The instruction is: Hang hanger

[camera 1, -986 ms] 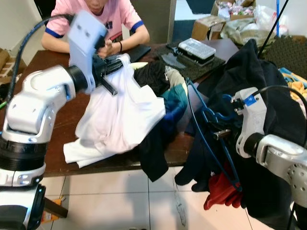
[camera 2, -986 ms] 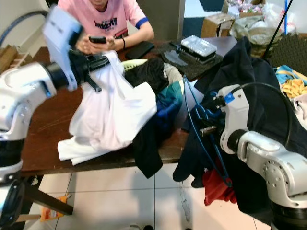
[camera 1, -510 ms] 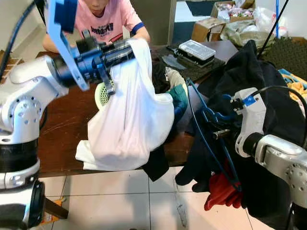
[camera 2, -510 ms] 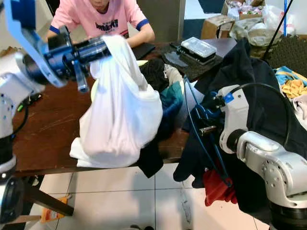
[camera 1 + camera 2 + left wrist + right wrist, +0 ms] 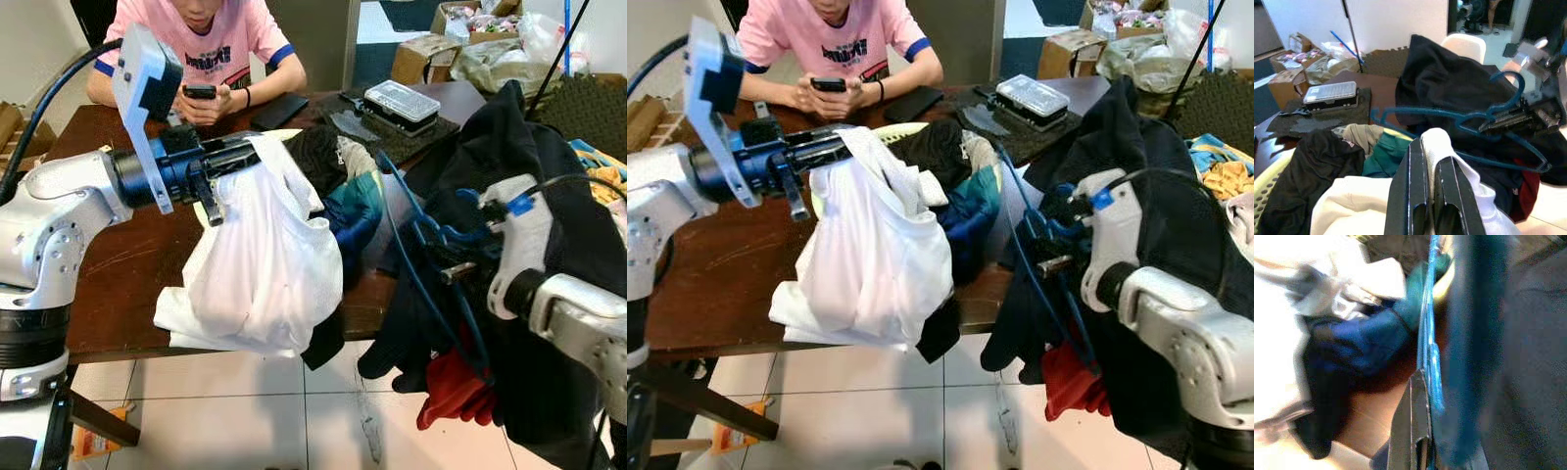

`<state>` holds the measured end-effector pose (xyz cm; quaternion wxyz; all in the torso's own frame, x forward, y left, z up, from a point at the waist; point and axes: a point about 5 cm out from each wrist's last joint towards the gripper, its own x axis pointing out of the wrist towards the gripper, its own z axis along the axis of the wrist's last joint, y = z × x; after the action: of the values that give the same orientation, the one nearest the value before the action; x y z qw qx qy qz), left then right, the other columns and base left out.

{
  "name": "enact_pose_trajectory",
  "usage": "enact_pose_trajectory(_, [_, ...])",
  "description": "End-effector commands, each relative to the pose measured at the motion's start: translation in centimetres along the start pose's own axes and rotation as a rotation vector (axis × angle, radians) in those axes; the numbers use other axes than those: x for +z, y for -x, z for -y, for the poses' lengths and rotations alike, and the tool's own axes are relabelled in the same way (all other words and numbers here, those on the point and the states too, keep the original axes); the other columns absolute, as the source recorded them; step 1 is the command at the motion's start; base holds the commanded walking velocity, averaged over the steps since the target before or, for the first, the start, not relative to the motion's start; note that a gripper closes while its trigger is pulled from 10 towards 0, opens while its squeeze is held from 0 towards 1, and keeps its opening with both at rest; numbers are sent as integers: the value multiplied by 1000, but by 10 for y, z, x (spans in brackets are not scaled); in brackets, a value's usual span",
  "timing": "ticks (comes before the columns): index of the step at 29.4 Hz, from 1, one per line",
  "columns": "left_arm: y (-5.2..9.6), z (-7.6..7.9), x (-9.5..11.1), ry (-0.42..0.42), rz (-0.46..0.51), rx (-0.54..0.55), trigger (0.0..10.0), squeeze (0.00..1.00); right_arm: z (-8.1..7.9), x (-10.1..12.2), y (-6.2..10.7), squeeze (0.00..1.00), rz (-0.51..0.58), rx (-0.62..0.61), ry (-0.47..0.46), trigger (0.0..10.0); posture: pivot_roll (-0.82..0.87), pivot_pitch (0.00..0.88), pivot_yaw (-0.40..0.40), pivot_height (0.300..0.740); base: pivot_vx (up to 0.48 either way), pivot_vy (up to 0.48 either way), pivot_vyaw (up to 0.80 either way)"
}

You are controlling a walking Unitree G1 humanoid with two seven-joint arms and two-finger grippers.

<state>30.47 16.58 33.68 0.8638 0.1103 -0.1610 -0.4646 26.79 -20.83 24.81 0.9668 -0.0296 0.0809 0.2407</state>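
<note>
So, from the head view, we've got the left claw [image 5: 257, 149] pinched on the white shirt [image 5: 260, 259], lifted over the table [image 5: 127, 264], while the right claw [image 5: 453, 257] grips the blue hanger [image 5: 411, 259] off the table's edge. Left wrist view: fingers [image 5: 1409, 191] clamped on white cloth, hanger ahead. Right wrist view: blurry, a finger against the hanger wire. Shirt's not on the hanger yet, so hanging's all left, we reckon.

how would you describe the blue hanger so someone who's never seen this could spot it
Start at the brown table, then look off its right end to the dark clothes heaped there. In front of them the right gripper is shut on a thin blue hanger, the only bare wire-like outline among soft cloth.
</note>
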Motion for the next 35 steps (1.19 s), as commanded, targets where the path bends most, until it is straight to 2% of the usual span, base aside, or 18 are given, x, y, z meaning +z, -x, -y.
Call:
enact_pose_trajectory(1, [5, -3, -2, -30, -42, 19, 2471, 0, -3, 7, 6, 0, 45, 36, 20, 10000, 30, 191, 72, 740, 0, 0, 0])
enact_pose_trajectory(2, [5, -3, -2, -30, -42, 19, 2471, 0, -3, 7, 6, 0, 45, 36, 20, 10000, 30, 191, 72, 740, 0, 0, 0])
enact_pose_trajectory(3, [6, -3, -6, -66, -83, 28, 4980, 0, 1, 17, 24, 0, 93, 110, 60, 10000, 29, 195, 69, 740, 0, 0, 0])
enact_pose_trajectory(4, [6, -3, -6, -66, -83, 28, 4980, 0, 1, 17, 24, 0, 93, 110, 60, 10000, 29, 195, 69, 740, 0, 0, 0])
enact_pose_trajectory(5, [7, -5, -11, -105, -126, 48, 9608, 0, 5, 25, 44, 0, 107, 178, 111, 10000, 28, 198, 66, 740, 0, 0, 0])
enact_pose_trajectory(6, [7, -5, -11, -105, -126, 48, 9608, 0, 5, 25, 44, 0, 107, 178, 111, 10000, 28, 198, 66, 740, 0, 0, 0])
enact_pose_trajectory(7, [8, -6, -16, -137, -159, 67, 10000, 0, 9, 33, 64, 0, 93, 240, 167, 10000, 25, 202, 63, 740, 0, 0, 0])
enact_pose_trajectory(8, [8, -6, -16, -137, -159, 67, 10000, 0, 9, 33, 64, 0, 93, 240, 167, 10000, 25, 202, 63, 740, 0, 0, 0])
enact_pose_trajectory(9, [10, -7, -18, -156, -180, 85, 10000, 0, 12, 38, 76, 0, 70, 282, 207, 10000, 24, 203, 62, 740, 0, 0, 0])
enact_pose_trajectory(10, [10, -7, -18, -156, -180, 85, 10000, 0, 12, 38, 76, 0, 70, 282, 207, 10000, 24, 203, 62, 740, 0, 0, 0])
enact_pose_trajectory(12, [11, -9, -21, -181, -204, 106, 10000, 0, 16, 51, 92, 0, 51, 333, 259, 10000, 24, 207, 61, 740, 0, 0, 0])
enact_pose_trajectory(16, [11, -10, -21, -193, -214, 118, 10000, 0, 15, 58, 99, 0, 39, 374, 293, 10000, 22, 209, 61, 740, 0, 0, 0])
enact_pose_trajectory(17, [11, -10, -21, -193, -214, 118, 10000, 0, 15, 58, 99, 0, 39, 374, 293, 10000, 22, 209, 61, 740, 0, 0, 0])
enact_pose_trajectory(19, [9, -12, -21, -200, -214, 130, 10000, 0, -4, 61, 97, 0, 16, 516, 339, 10000, 25, 210, 64, 740, 0, 0, 0])
enact_pose_trajectory(20, [9, -12, -21, -200, -214, 130, 10000, 0, -4, 61, 97, 0, 16, 516, 339, 10000, 25, 210, 64, 740, 0, 0, 0])
enact_pose_trajectory(23, [4, -12, -20, -203, -206, 132, 10000, 0, -23, 60, 88, 0, -15, 633, 393, 10000, 31, 209, 68, 740, 0, 0, 0])
enact_pose_trajectory(25, [4, -12, -20, -203, -206, 132, 10000, 0, -23, 60, 88, 0, -15, 633, 393, 10000, 31, 209, 68, 740, 0, 0, 0])
enact_pose_trajectory(35, [-11, -9, -16, -209, -163, 103, 10000, 0, -38, 64, 70, 0, -61, 760, 546, 10000, 33, 204, 77, 740, 0, 0, 0])
